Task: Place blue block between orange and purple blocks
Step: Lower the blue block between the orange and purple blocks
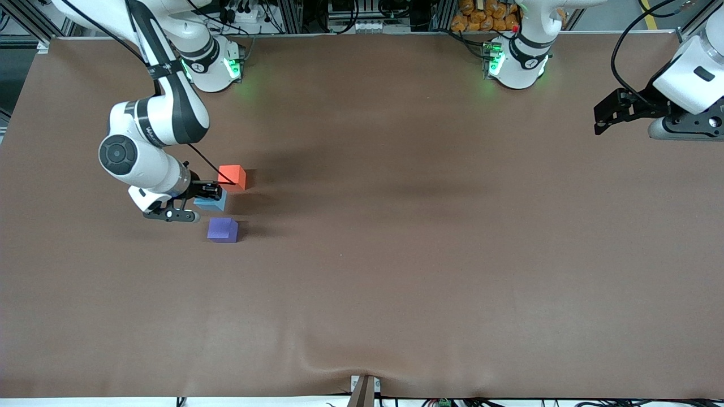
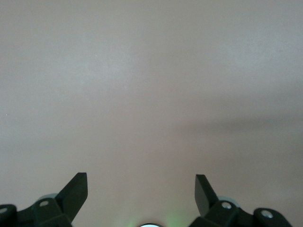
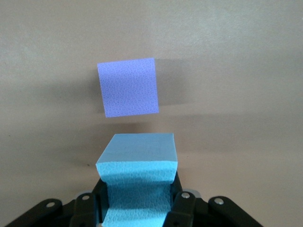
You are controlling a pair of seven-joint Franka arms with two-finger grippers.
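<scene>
Blue block [image 3: 137, 177] in R claw [image 3: 137, 208]

The light blue block [image 1: 211, 202] is in the air, not yet set down between the orange block [image 1: 232, 176] and the purple block [image 1: 223, 230], squeezed by the right hand [image 1: 208, 191].

Place: a robotics lab or test cell.
Work surface: a wide table [image 1: 396, 282] covered with a plain brown mat, wrinkled at the edge nearest the front camera.
Robots: two white arm bases [image 1: 212, 65] [image 1: 517, 62] bolted along the table's top edge, each glowing with green status lights.
Surroundings: aluminium framing [image 1: 25, 22], cables [image 1: 628, 39] and a power strip [image 1: 249, 11] around the table.
Props: plain foam cubes, such as the orange block [image 1: 232, 177].
</scene>
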